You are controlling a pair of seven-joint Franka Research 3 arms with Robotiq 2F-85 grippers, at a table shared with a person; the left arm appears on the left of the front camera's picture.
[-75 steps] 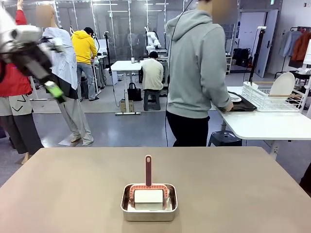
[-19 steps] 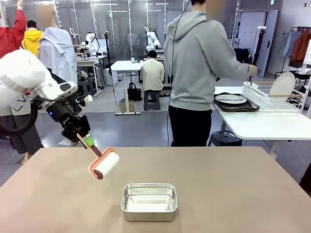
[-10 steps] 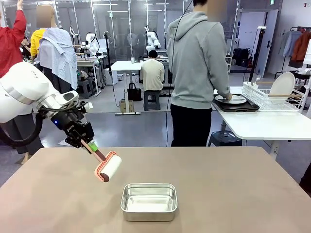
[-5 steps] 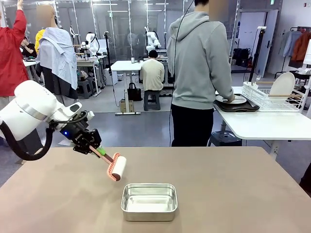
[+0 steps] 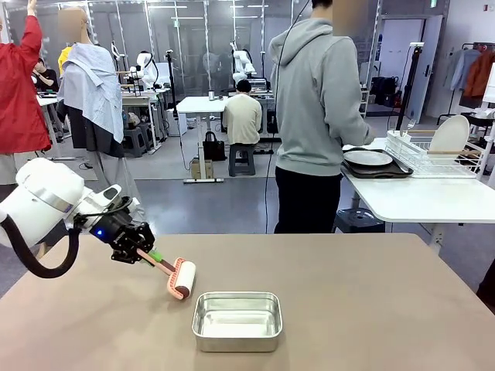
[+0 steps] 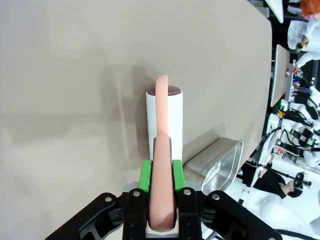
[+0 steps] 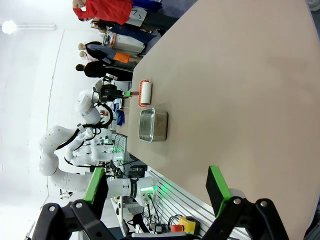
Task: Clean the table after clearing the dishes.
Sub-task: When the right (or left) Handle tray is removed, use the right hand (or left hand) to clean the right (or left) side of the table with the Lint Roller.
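The left pincer (image 5: 148, 256) is clamped on the pink handle of a lint roller (image 5: 182, 279), whose white drum sits low at the left of centre in the front view, at or just above the brown tabletop (image 5: 371, 309) and just beside the upper left corner of the empty steel pan (image 5: 237, 321). In the left wrist view the green pads (image 6: 145, 175) squeeze the handle from both sides, with the drum (image 6: 165, 122) lying straight ahead on the bare surface. The roller looks light and stiff, with a tacky sleeve that should grip the matte top, so it is probably best held far back on the handle, as here, with steady downward pressure so the drum turns rather than skids. The right pincer (image 7: 157, 190) stands wide with nothing between its fingers, hanging above the near edge of the tabletop. The dishes (image 5: 368, 158) rest on a dark tray on the white table at the right of the front view, where a person (image 5: 319, 116) in a grey hoodie stands. Compared with half a second earlier, the arm has dropped lower and the roller has come down closer to the surface, its handle lying flatter; seven seconds back the roller lay in the pan.
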